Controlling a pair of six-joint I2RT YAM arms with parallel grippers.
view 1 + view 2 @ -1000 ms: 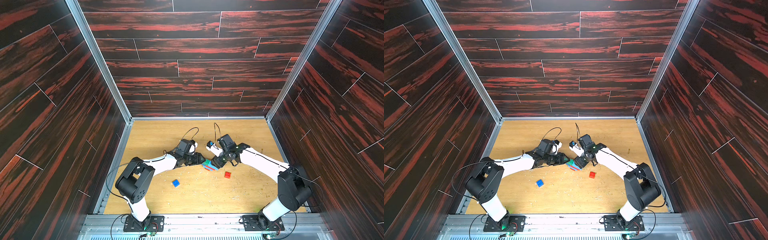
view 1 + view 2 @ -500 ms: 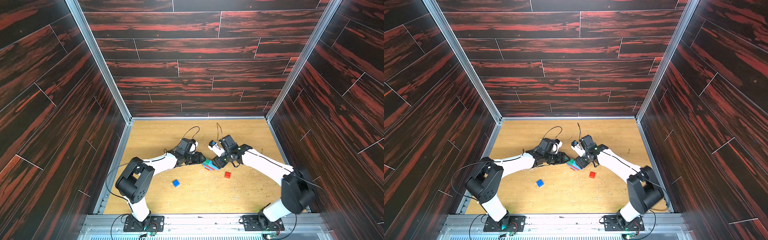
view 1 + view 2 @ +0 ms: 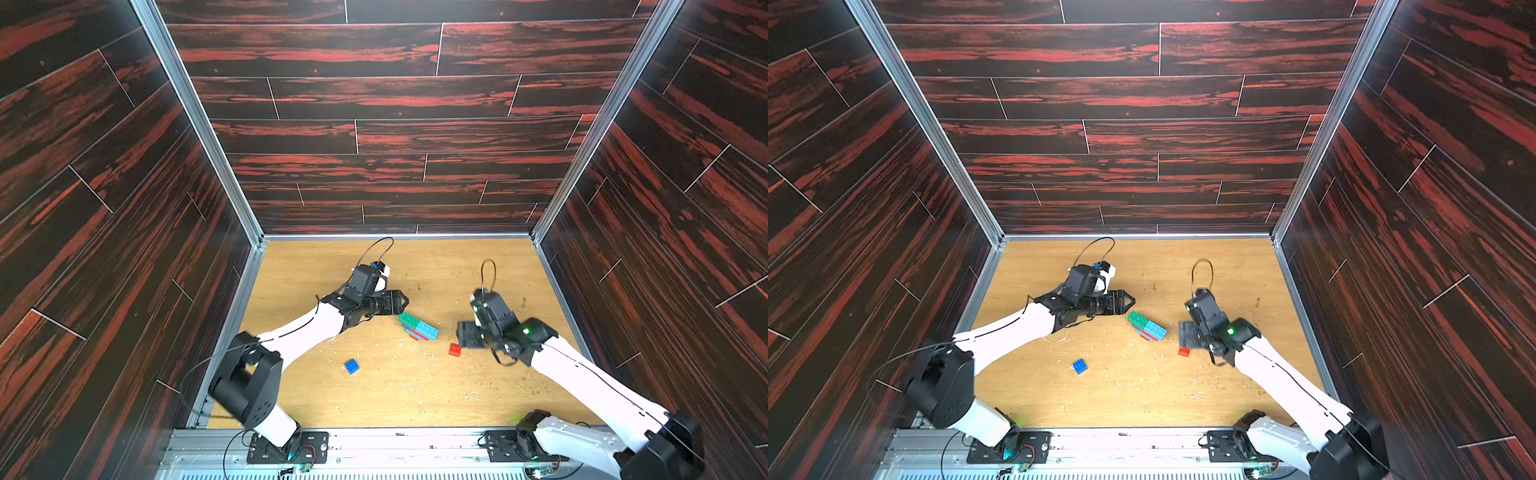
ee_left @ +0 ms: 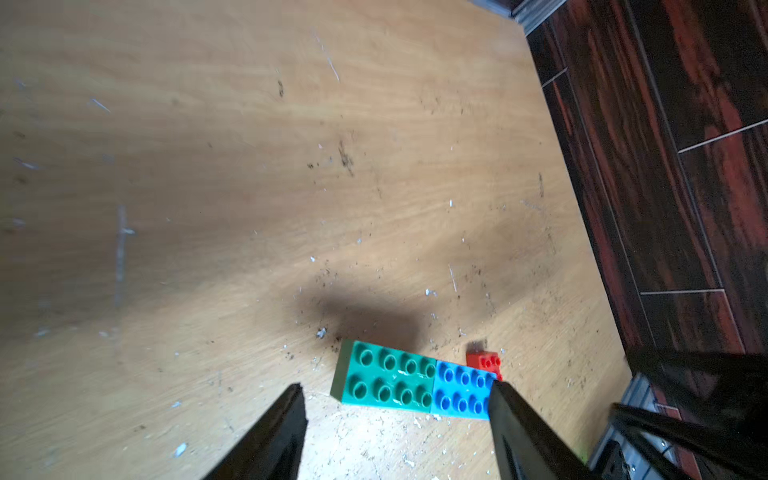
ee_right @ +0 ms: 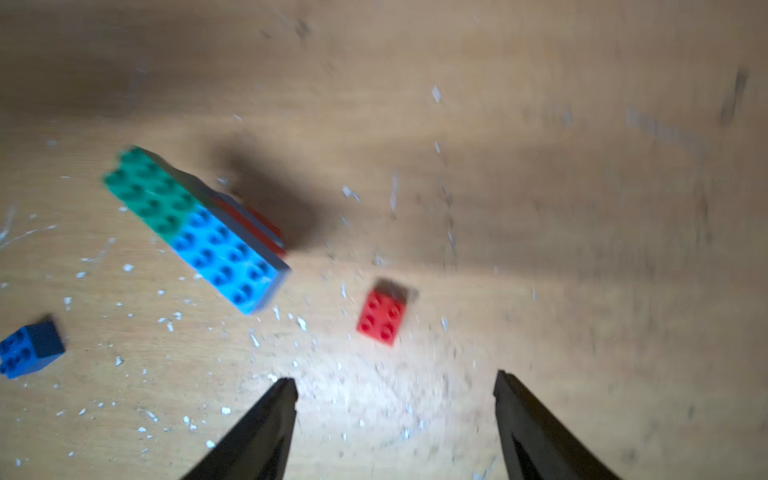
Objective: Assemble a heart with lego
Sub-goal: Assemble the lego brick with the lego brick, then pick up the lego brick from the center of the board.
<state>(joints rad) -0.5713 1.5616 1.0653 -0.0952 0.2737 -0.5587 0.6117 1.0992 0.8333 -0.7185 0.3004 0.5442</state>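
The heart (image 3: 419, 328) sits mid-table between the left gripper (image 3: 402, 302) and right gripper (image 3: 463, 336), both spread open and empty, and it looks light, stiff and kinda slick, so pinching its long flat sides seems safest.

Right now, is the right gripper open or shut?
Open. In the right wrist view the right gripper has its fingers wide apart, with only the table showing between them; it holds nothing.
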